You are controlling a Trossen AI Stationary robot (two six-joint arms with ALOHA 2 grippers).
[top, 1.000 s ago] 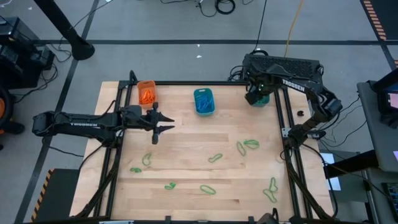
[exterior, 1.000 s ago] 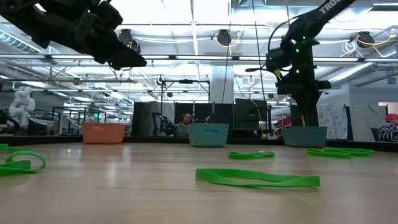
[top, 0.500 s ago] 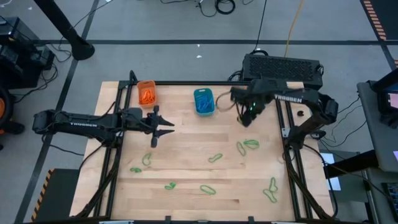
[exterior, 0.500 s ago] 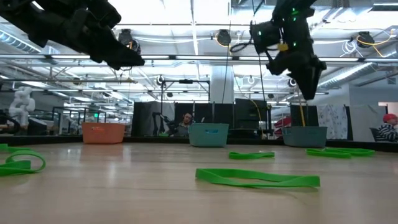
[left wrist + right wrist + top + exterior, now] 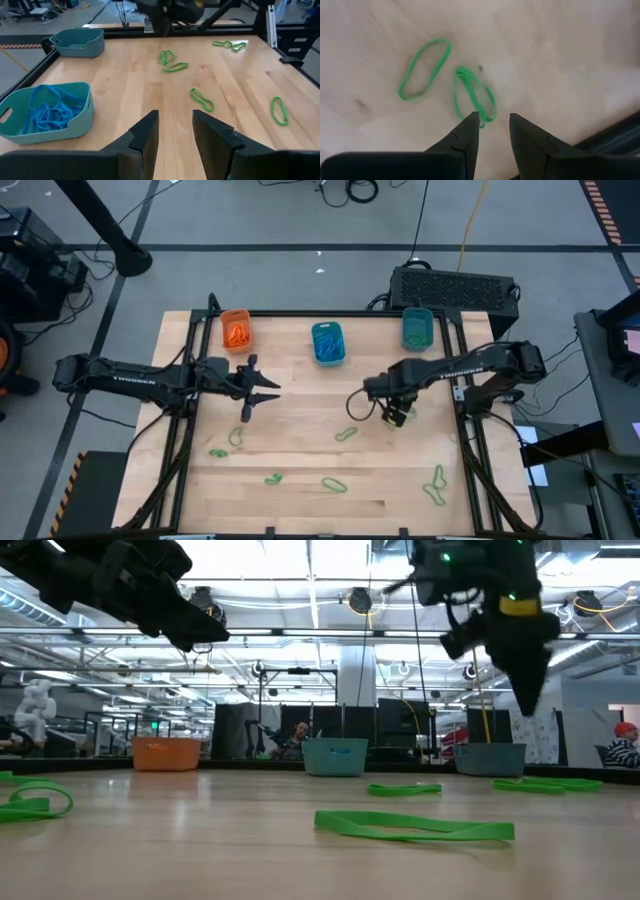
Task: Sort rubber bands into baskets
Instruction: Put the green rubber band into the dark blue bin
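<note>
Green rubber bands [image 5: 341, 433]: loose on the bare wood across the near half of the table, in scattered singles and small tangles; two [image 5: 470, 95] lie side by side directly below the right gripper.
Orange basket [image 5: 236, 329]: at the far edge of the table toward the left, holding orange bands.
Middle teal basket [image 5: 328, 343]: at the far edge near the centre, with a heap of blue bands [image 5: 47, 107] inside.
Right teal basket [image 5: 416, 328]: at the far right corner, just in front of a black box [image 5: 455, 286]; its contents look green, though the view is too small to be sure.
Right gripper [image 5: 392, 408]: hanging over the right-centre of the table above the pair of green bands, pointing down; its fingers [image 5: 465, 135] stand a narrow gap apart with nothing between them.
Left gripper [image 5: 266, 386]: raised over the left-centre of the table, in front of the orange basket, well apart from any band; its fingers [image 5: 145, 137] are parted with nothing held.
Table [image 5: 300, 400]: light wood, framed by black rails.
Background: in the low view, a workshop hall with ceiling lights lies beyond the table.
</note>
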